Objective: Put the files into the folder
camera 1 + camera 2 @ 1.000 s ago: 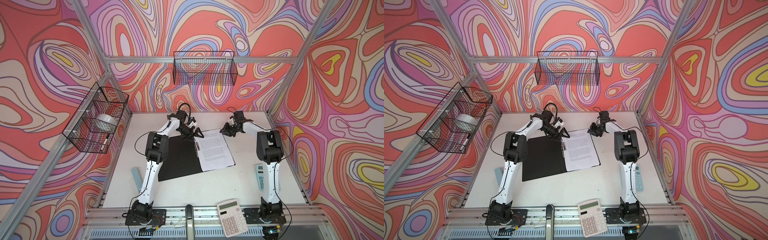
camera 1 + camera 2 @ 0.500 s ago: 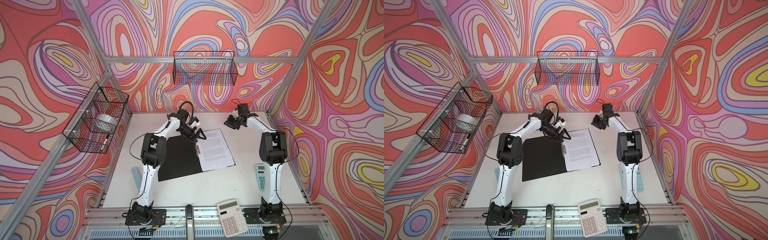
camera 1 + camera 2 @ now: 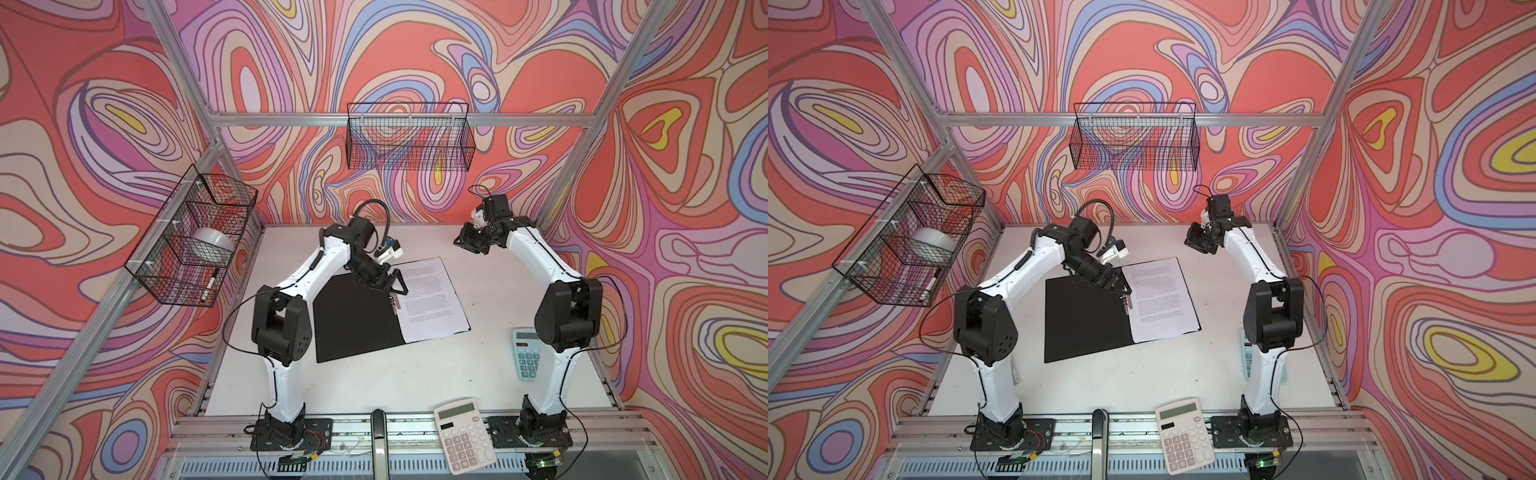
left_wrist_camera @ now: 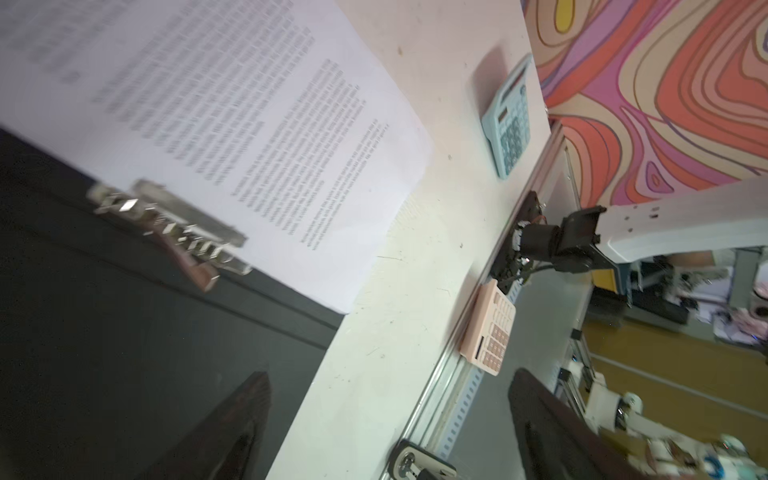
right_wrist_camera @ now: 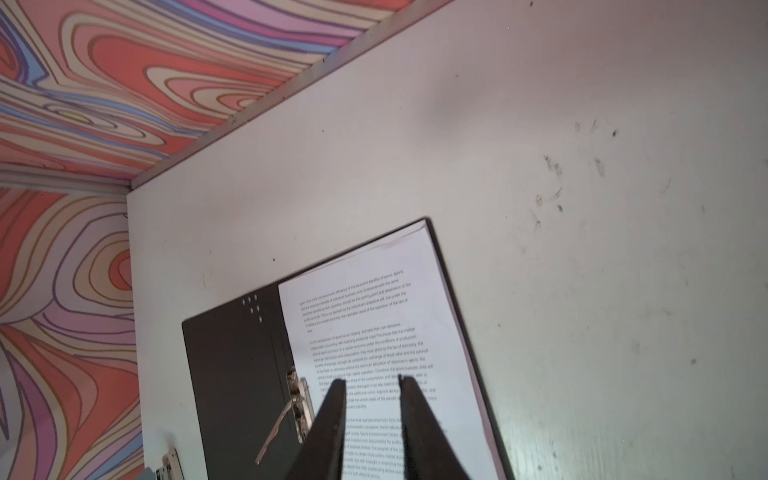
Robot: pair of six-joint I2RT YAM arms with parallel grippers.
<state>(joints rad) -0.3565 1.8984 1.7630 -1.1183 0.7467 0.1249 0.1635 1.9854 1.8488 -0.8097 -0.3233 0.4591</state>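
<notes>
In both top views the print on the white paper sheets point(image 3: 432, 299) is too small to read, and the right arm point(image 3: 1266, 316) hides part of the pale teal calculator point(image 3: 1246, 359). In the left wrist view the sheets and the silver metal clip point(image 4: 174, 228) are blurred, and the black folder point(image 4: 104, 353) runs past the picture's edge.

Swirl-patterned red, pink and lilac walls point(image 3: 415, 50), aluminium frame point(image 3: 291, 119), two black wire baskets point(image 3: 409, 141), white tabletop point(image 3: 374, 382)

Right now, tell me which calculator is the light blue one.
The blue calculator lies at the right, beside the right arm; the white calculator sits on the front rail.
</notes>
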